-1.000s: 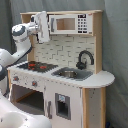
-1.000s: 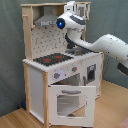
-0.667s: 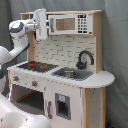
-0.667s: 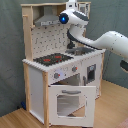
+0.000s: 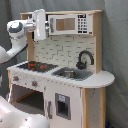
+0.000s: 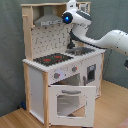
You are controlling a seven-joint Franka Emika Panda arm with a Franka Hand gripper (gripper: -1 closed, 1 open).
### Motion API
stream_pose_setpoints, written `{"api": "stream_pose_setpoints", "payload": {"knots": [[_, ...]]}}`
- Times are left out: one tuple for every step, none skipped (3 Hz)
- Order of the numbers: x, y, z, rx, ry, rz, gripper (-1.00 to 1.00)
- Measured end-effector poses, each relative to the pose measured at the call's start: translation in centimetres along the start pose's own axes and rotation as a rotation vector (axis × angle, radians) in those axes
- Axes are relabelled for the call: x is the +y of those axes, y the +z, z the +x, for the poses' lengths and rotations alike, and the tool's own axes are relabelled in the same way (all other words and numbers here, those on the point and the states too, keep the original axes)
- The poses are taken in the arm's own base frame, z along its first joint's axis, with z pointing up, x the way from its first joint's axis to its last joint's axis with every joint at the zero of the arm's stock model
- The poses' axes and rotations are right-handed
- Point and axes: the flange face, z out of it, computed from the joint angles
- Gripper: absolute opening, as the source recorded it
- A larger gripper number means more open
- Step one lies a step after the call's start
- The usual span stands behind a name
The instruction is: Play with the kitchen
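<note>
1. The kitchen [image 5: 65, 75] stands upright on a wooden floor [image 6: 15, 117] against a dark grey backdrop; it fills most of both exterior views.
2. Worktop: black stovetop [image 5: 34, 65] with red rings toward the first exterior view's left, sink [image 5: 70, 74] beside it, black faucet [image 5: 84, 59] curving over the sink at the back.
3. Upper shelf: toy microwave [image 5: 70, 24] with a keypad. Grey hood [image 6: 47, 19] above the stove, seen best in the second exterior view.
4. Tiled white back wall between worktop and shelf.
5. Windowed oven door [image 6: 69, 102] hangs open, swung out sideways below the knobs [image 6: 56, 75].
6. White robot arm [image 6: 107, 41] comes in from the second exterior view's right, its wrist raised to the level of the upper shelf.
7. Gripper [image 5: 39, 25] sits high, just in front of the hood and close beside the microwave's near end. Possibly touching the shelf front; cannot tell. Cannot tell how far apart it stands or whether it holds anything.
8. Blue light glows on the wrist housing [image 6: 66, 17].
</note>
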Motion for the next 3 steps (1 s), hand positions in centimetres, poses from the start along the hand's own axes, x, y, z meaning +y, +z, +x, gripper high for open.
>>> {"api": "stream_pose_setpoints", "payload": {"knots": [[0.6, 0.1, -0.2, 0.050, -0.037, 0.019, -1.00], [0.7, 0.6, -0.7, 0.093, -0.058, 0.039, -1.00], [1.1, 0.9, -1.5, 0.124, -0.071, 0.057, -1.00]]}}
